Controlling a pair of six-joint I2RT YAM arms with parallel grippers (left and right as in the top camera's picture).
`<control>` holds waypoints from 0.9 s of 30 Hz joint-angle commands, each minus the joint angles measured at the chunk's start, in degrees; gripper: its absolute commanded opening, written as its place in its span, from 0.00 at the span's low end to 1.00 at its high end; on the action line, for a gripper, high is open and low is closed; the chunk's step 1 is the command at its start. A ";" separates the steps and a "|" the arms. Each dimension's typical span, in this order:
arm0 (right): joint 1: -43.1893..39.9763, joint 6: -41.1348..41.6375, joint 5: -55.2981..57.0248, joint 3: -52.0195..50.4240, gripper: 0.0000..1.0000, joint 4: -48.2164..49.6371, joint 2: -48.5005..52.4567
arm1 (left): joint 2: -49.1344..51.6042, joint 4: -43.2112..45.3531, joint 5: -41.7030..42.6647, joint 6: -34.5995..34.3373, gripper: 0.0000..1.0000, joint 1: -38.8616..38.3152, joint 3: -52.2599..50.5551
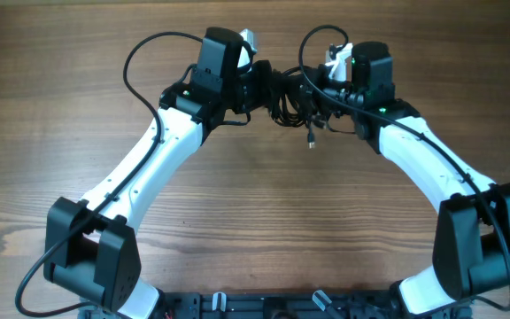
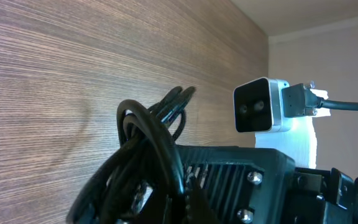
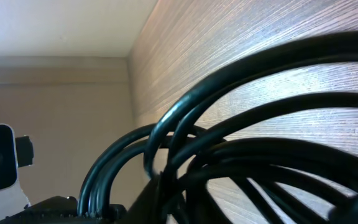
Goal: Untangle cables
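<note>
The cables form a black tangled clump lifted between my two grippers at the far middle of the table. One plug end dangles below the clump. My left gripper comes in from the left and is shut on the cables. In the left wrist view, loops of cable rise right out of its jaws. From the right, my right gripper is pressed into the same clump. Thick arcs of cable fill the right wrist view and hide its fingers.
The wooden table stretches bare below the clump. Both white arms reach in from the near corners. The right arm's wrist camera sits close in front of my left gripper. Each arm's own black wire arcs above it.
</note>
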 commanded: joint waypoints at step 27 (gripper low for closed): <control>-25.20 -1.27 -33.16 0.79 0.04 11.28 -0.66 | -0.48 -8.59 -4.46 1.42 0.04 -0.15 0.63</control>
